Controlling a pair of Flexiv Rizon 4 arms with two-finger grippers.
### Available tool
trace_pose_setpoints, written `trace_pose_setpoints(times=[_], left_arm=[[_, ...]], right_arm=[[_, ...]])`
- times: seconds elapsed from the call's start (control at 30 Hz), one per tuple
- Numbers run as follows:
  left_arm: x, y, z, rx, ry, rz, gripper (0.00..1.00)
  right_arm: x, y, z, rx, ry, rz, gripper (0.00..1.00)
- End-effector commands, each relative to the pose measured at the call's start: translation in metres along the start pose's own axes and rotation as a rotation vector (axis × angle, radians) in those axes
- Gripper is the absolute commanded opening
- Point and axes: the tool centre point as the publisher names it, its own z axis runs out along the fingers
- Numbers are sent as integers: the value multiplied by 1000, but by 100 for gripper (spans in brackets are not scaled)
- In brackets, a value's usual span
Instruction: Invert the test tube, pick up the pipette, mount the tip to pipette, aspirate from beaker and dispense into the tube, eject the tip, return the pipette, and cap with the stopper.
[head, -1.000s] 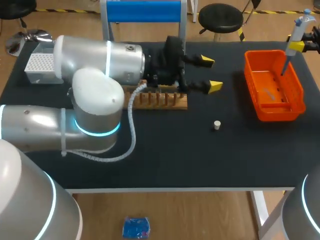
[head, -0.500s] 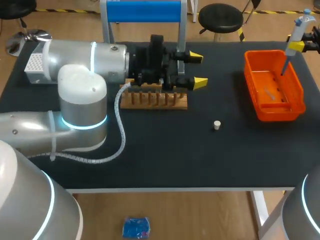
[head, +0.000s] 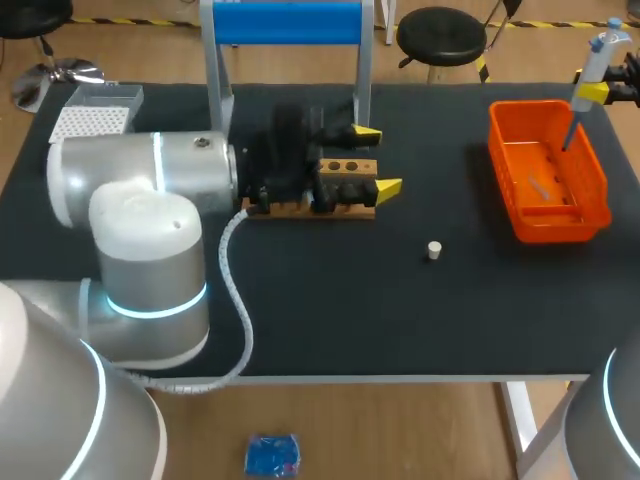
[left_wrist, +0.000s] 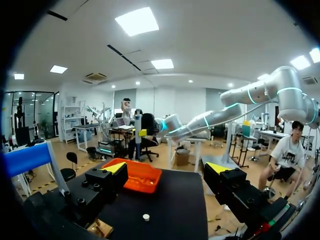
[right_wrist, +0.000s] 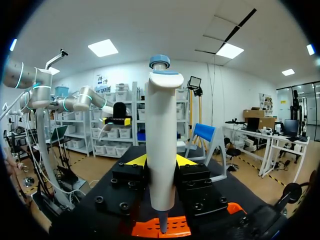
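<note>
One white pipette (right_wrist: 161, 125), blue-capped, upright, gripped by right claw (right_wrist: 161, 161)

We see a matt black table top (head: 330, 310), a bare-wood tube rack (head: 340, 210), a glossy orange plastic basket (head: 598, 190), our left arm (head: 140, 180) in a smooth satin silver shell, our pipette (right_wrist: 161, 145) of smooth white plastic, blue-capped

Bright, even overhead light; soft shadows.
</note>
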Motion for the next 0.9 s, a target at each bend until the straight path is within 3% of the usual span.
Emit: trace_pose_setpoints(times=[0.03,0.9], left_arm=[[2,3,-5,66,-33,0,100],[-22,11,-13,33,-45,6,100]], right_arm=[[-1,1,-1,2,4,1,0],[-1,1,-1,2,4,1,0]])
